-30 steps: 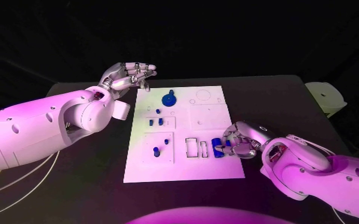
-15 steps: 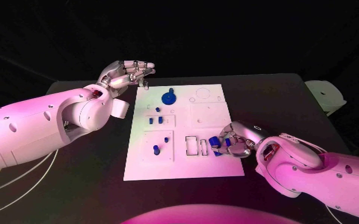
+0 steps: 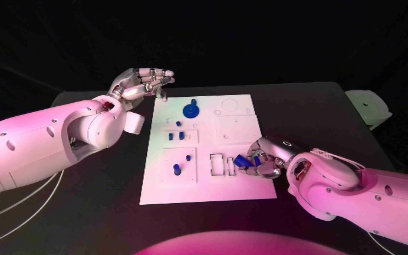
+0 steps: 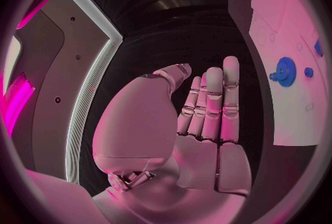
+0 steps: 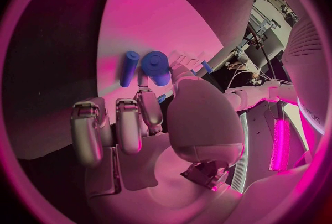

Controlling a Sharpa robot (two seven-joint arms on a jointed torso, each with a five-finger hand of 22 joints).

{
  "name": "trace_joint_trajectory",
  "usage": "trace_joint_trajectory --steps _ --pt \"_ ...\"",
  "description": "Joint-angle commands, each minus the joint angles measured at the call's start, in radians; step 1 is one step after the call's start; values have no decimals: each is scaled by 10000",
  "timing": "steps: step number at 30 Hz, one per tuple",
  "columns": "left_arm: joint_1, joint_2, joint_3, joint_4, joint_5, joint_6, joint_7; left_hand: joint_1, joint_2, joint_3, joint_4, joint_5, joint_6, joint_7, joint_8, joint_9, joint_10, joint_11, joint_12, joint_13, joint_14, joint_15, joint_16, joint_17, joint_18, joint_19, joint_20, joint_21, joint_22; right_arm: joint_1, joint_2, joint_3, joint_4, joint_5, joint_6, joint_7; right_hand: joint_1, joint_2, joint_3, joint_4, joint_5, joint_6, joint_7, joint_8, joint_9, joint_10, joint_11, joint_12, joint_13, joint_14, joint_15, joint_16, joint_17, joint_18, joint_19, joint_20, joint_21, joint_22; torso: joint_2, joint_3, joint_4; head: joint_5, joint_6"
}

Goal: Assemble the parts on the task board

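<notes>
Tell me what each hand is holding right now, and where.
Right hand pinches a blue cylinder part between thumb and fingers, apparently near one end. Left hand holds nothing, raised beside the task board.

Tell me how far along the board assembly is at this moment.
Early to midway, I'd judge. A blue gear and several small blue parts already sit on the task board. The right hand grips a blue cylinder beside the rectangular slots, which look unfilled. The left hand hovers off the board, holding nothing.
</notes>
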Motion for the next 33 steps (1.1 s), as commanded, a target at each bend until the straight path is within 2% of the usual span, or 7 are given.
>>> trace_joint_trajectory --steps 1,5,10,16,19,24,33 --pt "8 2 6 30 38 210 -4 -114 -2 68 13 23 -71 31 36 -9 -36 -1 58 10 -42 -3 66 -16 151 11 79 -42 -8 -80 49 -57 -14 -449 527 -251 154 13 -70 -6 -10 138 -19 93 24 108 -11 96 381 790 -65 74 1326 -142 1046 -69 45 2633 -9 -3 3 -21 -14" --pt "8 0 6 31 38 217 -13 -139 0 65 26 23 -76 33 41 -12 -49 1 70 10 -45 0 69 -20 150 9 82 -47 -11 -98 63 -57 33 -520 -85 -247 535 162 41 -33 27 268 -86 214 93 210 -73 252 518 800 -116 97 1383 -142 1046 -106 45 2633 -12 9 11 -16 -4" --pt "8 -4 6 30 38 215 -12 -139 0 65 26 23 -76 33 41 -12 -49 1 70 10 -45 0 69 -20 150 9 82 -47 -11 -104 0 -49 193 -517 -997 -189 1001 350 342 -47 -214 399 -186 342 157 284 -163 334 604 813 -191 125 1452 -142 1046 -172 45 2633 -20 1 9 -24 6" --pt "8 3 6 21 38 207 -12 -139 0 65 26 23 -76 33 41 -12 -49 1 70 10 -45 0 69 -20 150 9 82 -47 -11 5 -107 1 543 -211 -1975 48 1073 490 550 14 -214 498 -243 418 187 429 -215 557 784 817 -237 133 1473 -142 1046 -215 45 2633 -32 -2 15 -41 24" --pt "8 11 5 20 38 206 -12 -139 0 65 26 23 -76 33 41 -12 -49 1 70 10 -45 0 69 -20 150 9 82 -47 -11 104 -111 15 679 -61 -2172 127 1050 501 563 22 -225 505 -245 422 189 452 -219 594 813 820 -241 138 1486 -142 1046 -220 45 2633 -22 4 16 -47 40" --pt "8 21 5 15 38 205 -9 -139 0 65 26 23 -76 33 41 -12 -49 1 70 10 -45 0 69 -20 150 9 82 -47 -11 213 -59 26 824 185 -2140 177 1025 505 574 24 -235 512 -248 426 189 562 -222 807 975 832 -244 161 1547 -142 1046 -224 45 2633 -22 -1 33 -53 46" --pt "8 33 5 11 38 206 -14 -139 0 65 26 23 -76 33 41 -12 -49 1 70 10 -45 0 69 -20 150 9 82 -47 -11 260 367 27 670 813 -1257 69 677 577 625 43 -282 526 -243 425 182 623 -220 890 1053 846 -248 186 1604 -142 1046 -242 45 2633 -21 -5 32 -37 26"
